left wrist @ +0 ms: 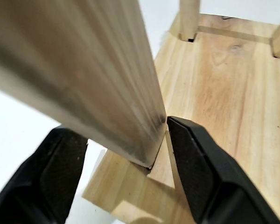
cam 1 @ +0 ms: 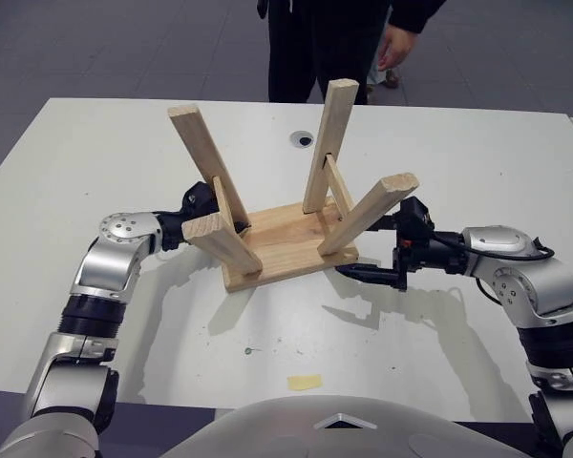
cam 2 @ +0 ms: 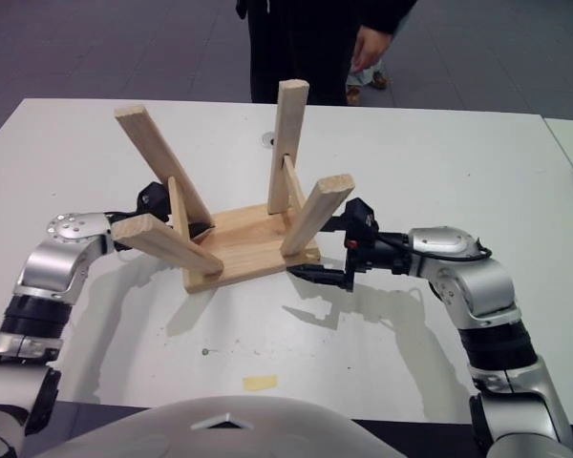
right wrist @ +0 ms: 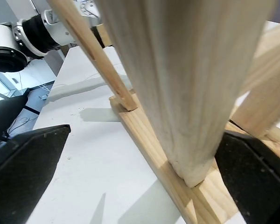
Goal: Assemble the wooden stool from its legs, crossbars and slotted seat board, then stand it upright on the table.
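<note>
The wooden stool lies upside down mid-table, its slotted seat board (cam 1: 291, 237) flat on the surface and its legs splayed upward. The far right leg (cam 1: 329, 134) and near right leg (cam 1: 372, 212) are joined by a thin crossbar (cam 1: 336, 191). My left gripper (cam 1: 210, 208) is at the stool's left side, low between the far left leg (cam 1: 202, 148) and near left leg (cam 1: 224, 246). In the left wrist view its fingers (left wrist: 200, 172) press both sides of a leg (left wrist: 107, 84) just above the board. My right gripper (cam 1: 382, 250) is open, its fingers (right wrist: 28, 163) wide apart around the near right leg's base (right wrist: 186, 93).
A person (cam 1: 325, 48) stands behind the white table's (cam 1: 95, 153) far edge, not touching the stool. A round cable hole (cam 1: 304, 139) is behind the stool. A scrap of yellow tape (cam 1: 304, 382) lies near the front edge.
</note>
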Controlling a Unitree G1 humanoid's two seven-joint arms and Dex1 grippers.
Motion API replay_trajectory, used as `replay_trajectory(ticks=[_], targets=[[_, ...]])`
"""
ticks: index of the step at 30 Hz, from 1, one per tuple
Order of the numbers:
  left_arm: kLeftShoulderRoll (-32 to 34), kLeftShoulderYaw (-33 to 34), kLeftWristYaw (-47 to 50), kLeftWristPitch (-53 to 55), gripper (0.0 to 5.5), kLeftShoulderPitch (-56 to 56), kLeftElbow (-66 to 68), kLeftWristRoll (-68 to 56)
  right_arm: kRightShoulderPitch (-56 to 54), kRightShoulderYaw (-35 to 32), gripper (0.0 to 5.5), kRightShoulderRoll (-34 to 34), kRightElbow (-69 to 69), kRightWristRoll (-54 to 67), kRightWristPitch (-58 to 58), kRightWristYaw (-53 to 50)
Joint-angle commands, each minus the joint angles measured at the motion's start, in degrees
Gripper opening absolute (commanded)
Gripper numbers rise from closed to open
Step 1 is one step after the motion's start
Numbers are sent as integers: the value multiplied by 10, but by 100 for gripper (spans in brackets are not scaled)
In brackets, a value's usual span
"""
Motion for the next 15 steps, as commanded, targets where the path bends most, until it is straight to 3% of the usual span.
replay_trajectory(ticks=[1,4,10,15], targets=[[-31,-25,-4,-13,228,-28,9,14,11,-16,540,-11,-14,8,11,-4],[-42,-31,-8,-19,183,-41,10,16,10,-26,540,-12,-5,4,10,-10],[-49,22,46,-55,296,-75,62,19,37,-37,540,-19,-18,-10,-1,-23],[-6,66,31,-46,376,-51,26,2,39,-54,540,-10,-12,-8,-6,-40]])
